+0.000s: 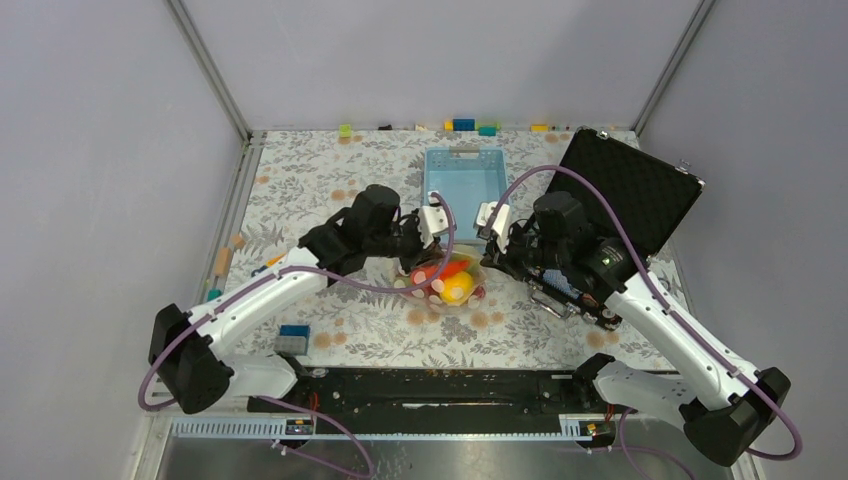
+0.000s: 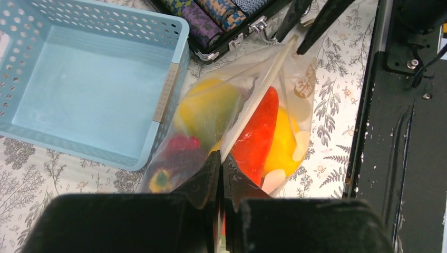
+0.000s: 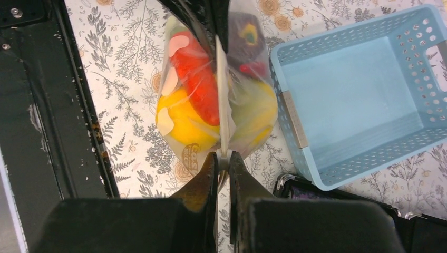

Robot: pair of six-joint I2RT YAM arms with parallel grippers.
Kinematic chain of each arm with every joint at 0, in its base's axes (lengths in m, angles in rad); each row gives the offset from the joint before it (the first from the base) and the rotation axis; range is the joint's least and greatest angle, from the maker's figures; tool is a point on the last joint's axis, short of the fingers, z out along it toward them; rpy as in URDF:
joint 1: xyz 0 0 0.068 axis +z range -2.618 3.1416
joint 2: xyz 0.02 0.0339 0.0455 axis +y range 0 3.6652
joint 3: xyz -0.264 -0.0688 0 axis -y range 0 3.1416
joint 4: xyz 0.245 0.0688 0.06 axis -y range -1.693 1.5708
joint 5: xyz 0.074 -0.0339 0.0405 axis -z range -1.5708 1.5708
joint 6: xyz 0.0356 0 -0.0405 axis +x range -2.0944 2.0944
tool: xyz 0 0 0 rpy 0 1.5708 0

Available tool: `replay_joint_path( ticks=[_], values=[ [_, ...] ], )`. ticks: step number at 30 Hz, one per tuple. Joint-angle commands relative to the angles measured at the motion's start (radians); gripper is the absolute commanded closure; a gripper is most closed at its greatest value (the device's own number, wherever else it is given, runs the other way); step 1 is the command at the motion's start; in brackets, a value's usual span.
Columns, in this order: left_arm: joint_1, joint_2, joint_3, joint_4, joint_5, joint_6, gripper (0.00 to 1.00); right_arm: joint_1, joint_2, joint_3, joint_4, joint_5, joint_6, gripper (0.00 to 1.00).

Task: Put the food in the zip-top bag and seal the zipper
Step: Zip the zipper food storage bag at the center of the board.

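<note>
The clear zip-top bag [image 1: 450, 285] hangs between my two grippers over the table's middle. It holds the food [image 2: 258, 134]: a red piece, yellow pieces and a dark one with a green-yellow eye. The food also shows in the right wrist view [image 3: 197, 87]. The whitish zipper [image 2: 261, 89] runs straight between the grippers, and shows in the right wrist view [image 3: 222, 100]. My left gripper [image 2: 221, 161] is shut on one end of the zipper. My right gripper [image 3: 222, 158] is shut on the other end.
The light-blue slotted basket [image 1: 465, 180] stands just beyond the bag, empty inside [image 2: 79, 89]. An open black case [image 1: 625, 190] with chip stacks [image 2: 211, 13] lies at the right. Small blocks line the far edge [image 1: 465, 125]. A black rail runs along the near edge [image 1: 430, 385].
</note>
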Motion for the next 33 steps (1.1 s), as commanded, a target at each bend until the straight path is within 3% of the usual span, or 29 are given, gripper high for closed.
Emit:
replay_joint_path(
  ticks=[1, 10, 22, 26, 30, 33],
  values=[
    [0.018, -0.132, -0.072, 0.086, -0.206, -0.047, 1.00, -0.002, -0.052, -0.031, -0.052, 0.151, -0.004, 0.99],
    [0.018, -0.242, -0.138, 0.107, -0.439, -0.116, 1.00, -0.004, -0.062, -0.077, -0.054, 0.326, 0.047, 0.96],
    [0.018, -0.291, -0.158, 0.057, -0.551, -0.161, 1.00, -0.005, -0.117, -0.091, -0.059, 0.381, 0.035, 0.93],
    [0.019, -0.298, -0.168, 0.054, -0.589, -0.171, 1.00, -0.008, -0.124, -0.095, -0.079, 0.472, 0.031, 0.93],
    [0.019, -0.309, -0.181, 0.057, -0.599, -0.175, 1.00, -0.009, -0.121, -0.087, -0.092, 0.454, 0.027, 0.93],
    [0.017, -0.305, -0.174, 0.047, -0.513, -0.174, 1.00, -0.009, -0.105, -0.084, -0.047, 0.310, 0.028, 0.91]
  ],
)
